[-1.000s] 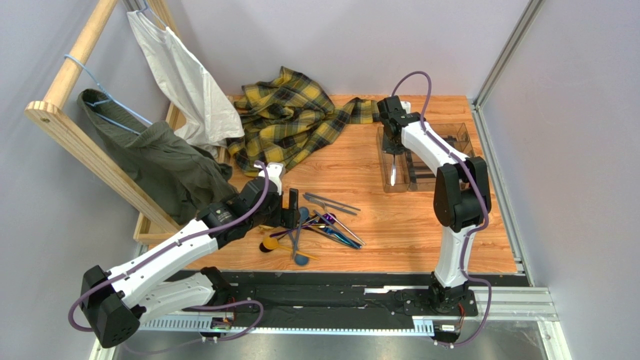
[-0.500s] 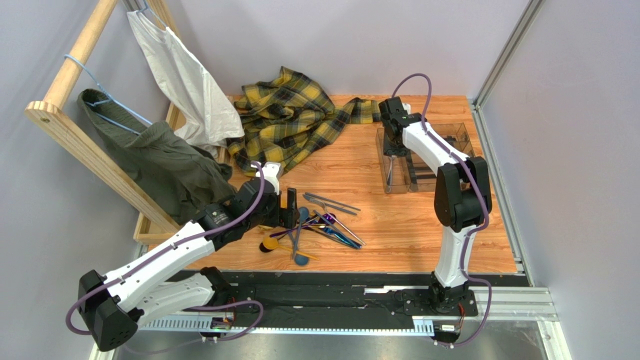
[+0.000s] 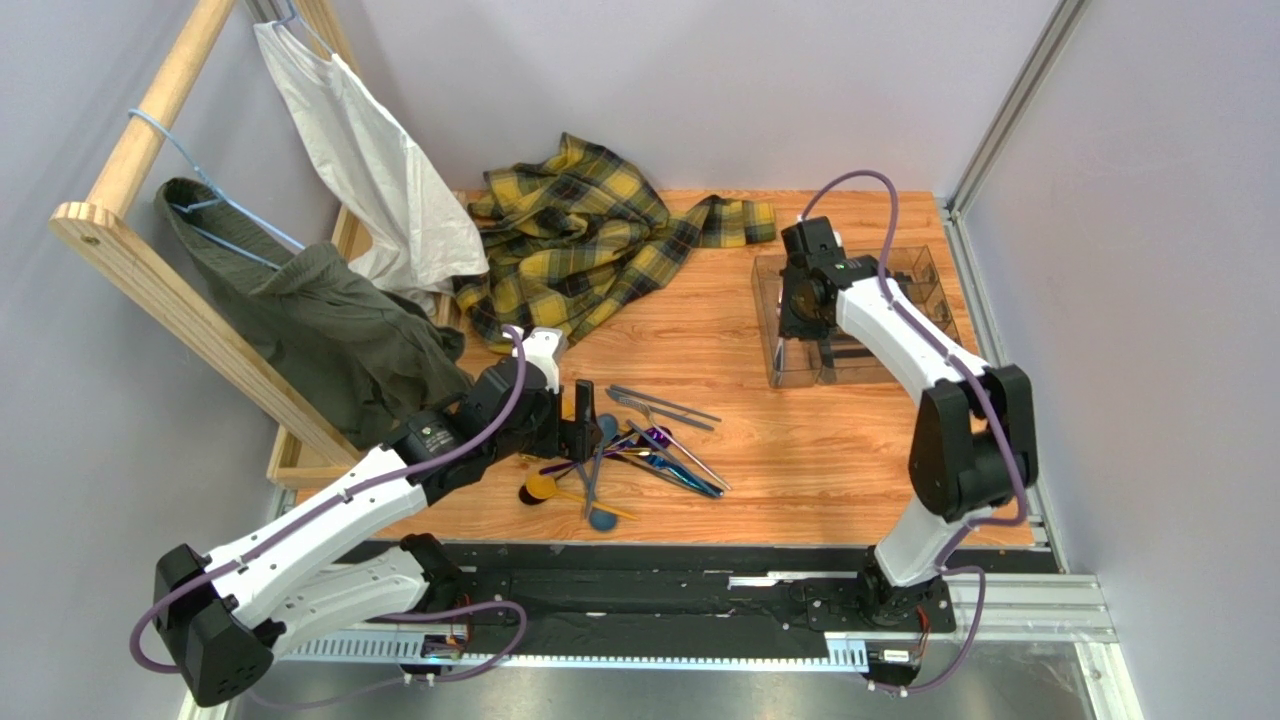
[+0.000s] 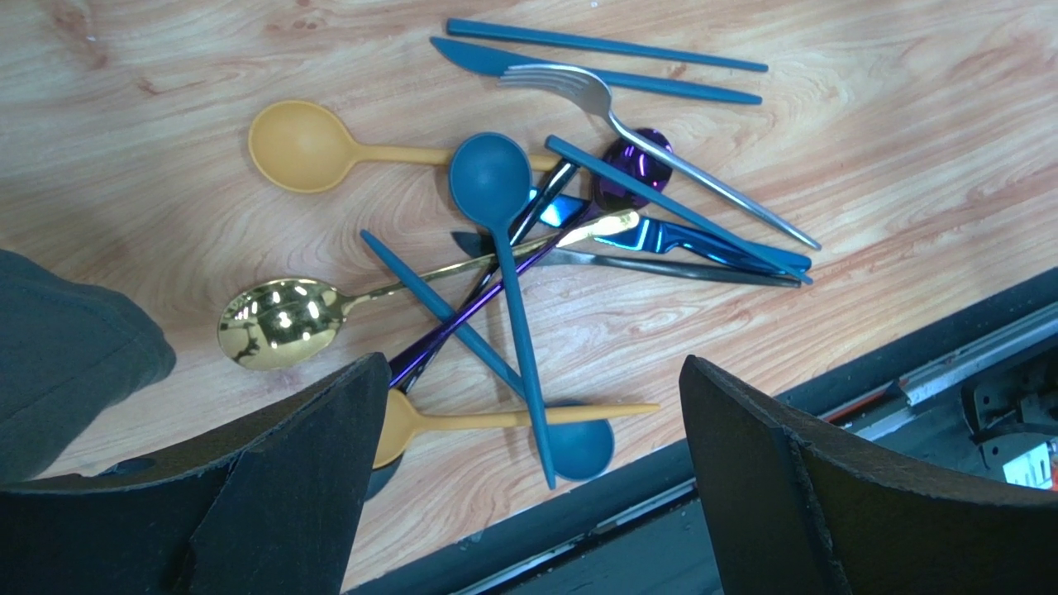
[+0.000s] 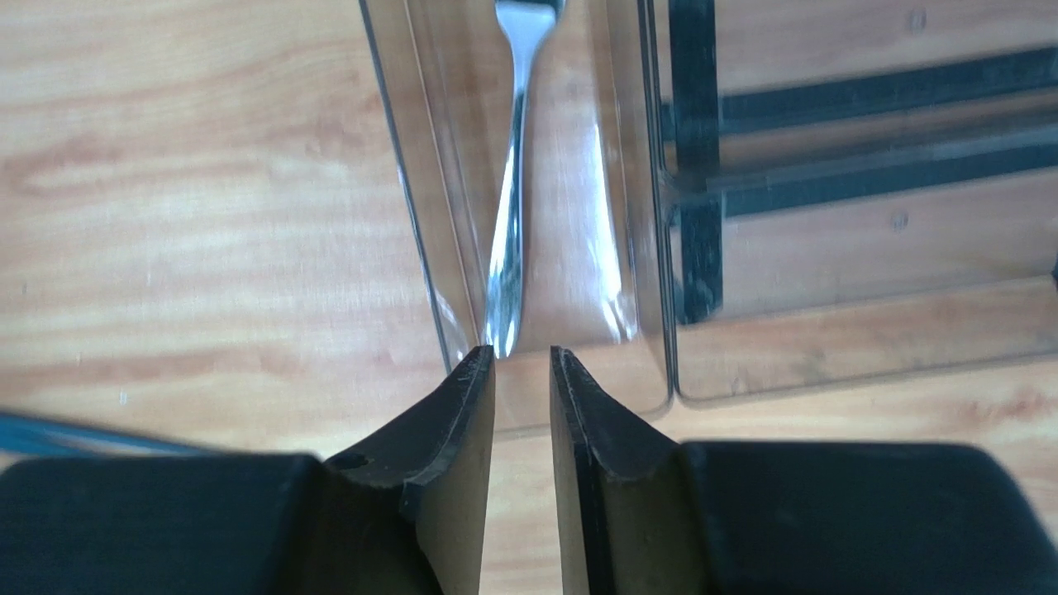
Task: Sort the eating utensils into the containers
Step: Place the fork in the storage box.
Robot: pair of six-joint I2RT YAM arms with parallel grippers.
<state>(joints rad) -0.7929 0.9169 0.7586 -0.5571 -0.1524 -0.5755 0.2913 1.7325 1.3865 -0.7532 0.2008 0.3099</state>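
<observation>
2 robot arms work a wooden bench (image 3: 781,450) strewn with cutlery. The left arm (image 3: 316,518) reaches over a loose pile of utensils (image 3: 646,450) near the bench's front edge. The left jaws are spread wide and hold nothing. Seen from the left wrist camera, its 2 dark fingers (image 4: 298,496) frame the pile from above.

In that heap a teal spoon (image 4: 491,180) lies across the handle of a shiny gold spoon (image 4: 276,322) and a purple piece (image 4: 643,151). A matte yellow spoon (image 4: 304,146) sits just beside it, and a silver fork (image 4: 708,176) slants over the top. A teal knife (image 4: 646,84) and 1 straight teal stick (image 4: 596,44) lie side by side at the pile's far edge, with the fork's tines resting across the knife.

Across the bench, the right arm (image 3: 887,315) bends over a clear plastic tray (image 3: 920,278) at the far right. The right jaws stand parted by a narrow gap with nothing between them, poised over the tray's near end. A lone fork (image 5: 512,186) lies lengthwise in the narrow compartment at the tray's left edge. Its tines point away from the arm and its handle end sits just past the fingertips (image 5: 472,372). Dark strips show through the neighbouring compartments.

At the back left, a plaid shirt (image 3: 579,233) is heaped on the bench beside a wooden rack (image 3: 143,135). The rack is hung with a white garment (image 3: 368,150) and a green garment (image 3: 323,323).
</observation>
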